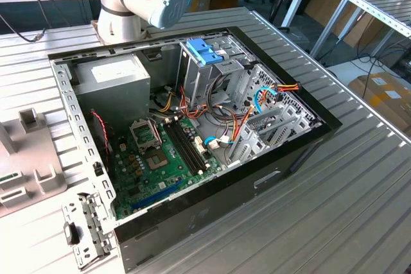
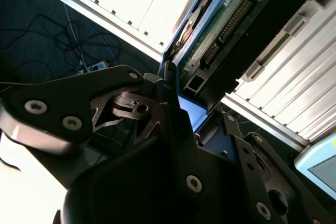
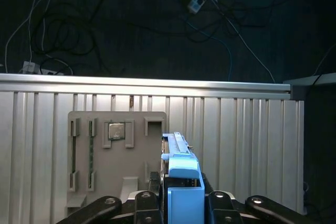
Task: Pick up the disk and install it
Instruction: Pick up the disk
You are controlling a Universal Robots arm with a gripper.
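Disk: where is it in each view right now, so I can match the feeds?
First wrist view: the disk stands edge-on, blue rail facing the camera, clamped in the gripper over the ribbed table.
Second wrist view: its green circuit-board side faces the camera, the ribbed table behind it.
Exterior view: that ribbed table, the shared landmark, surrounds the open case.

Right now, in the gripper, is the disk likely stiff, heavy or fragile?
The disk is probably rigid: no sag in the gripper. Its boxy dark body suggests weight for its size. The bare circuit board probably dislikes knocks.
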